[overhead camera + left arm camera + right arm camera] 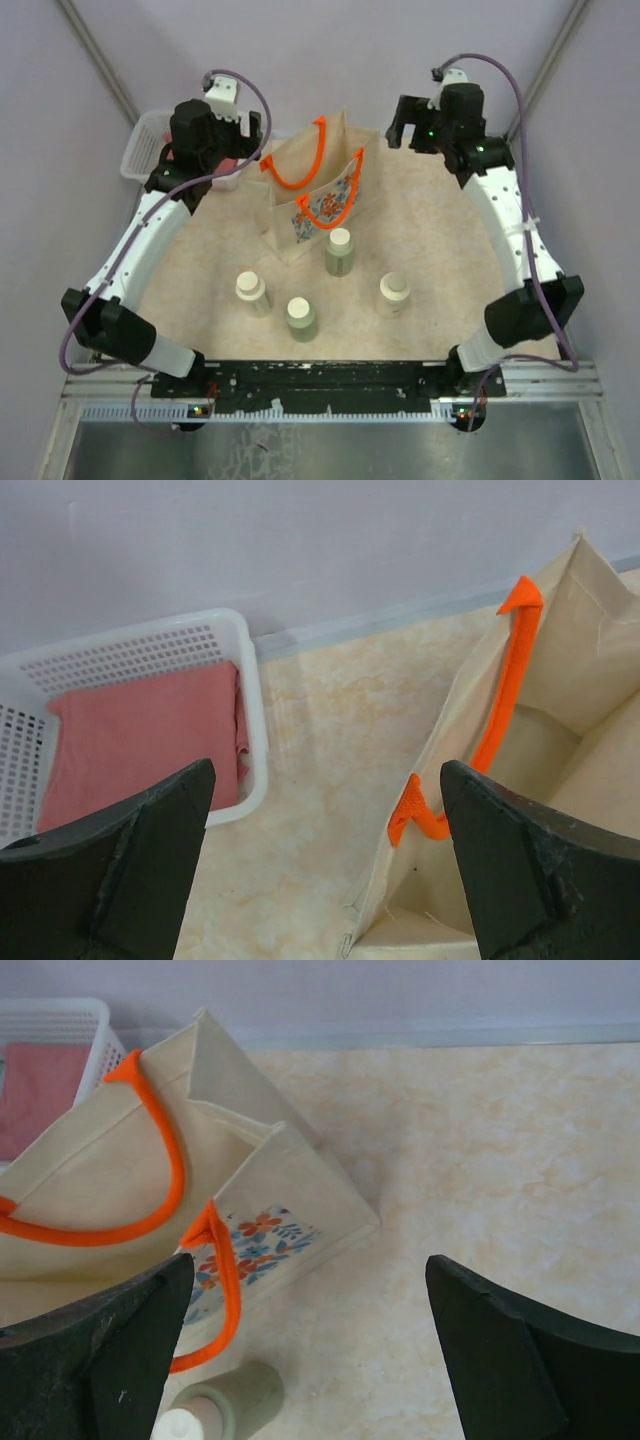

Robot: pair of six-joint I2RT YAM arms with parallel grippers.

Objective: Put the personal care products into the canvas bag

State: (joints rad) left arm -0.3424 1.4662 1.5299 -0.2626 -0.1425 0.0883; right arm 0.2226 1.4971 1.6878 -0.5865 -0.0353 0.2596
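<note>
Nearest the arm bases, the near green bottle stands upright on the worktop. It is flanked slightly farther back by the left cream bottle and the right cream bottle. Beyond these, the far green bottle stands just beside the floral face of the canvas bag. The bag stands mid-worktop, mouth open, orange handles hanging down; all four bottles are outside it. Farther still, the left claw hangs spread and empty above the strip between the bag and the white mesh basket, which holds a red cloth. The right claw, likewise spread and empty, hangs to the bag's right.
</note>
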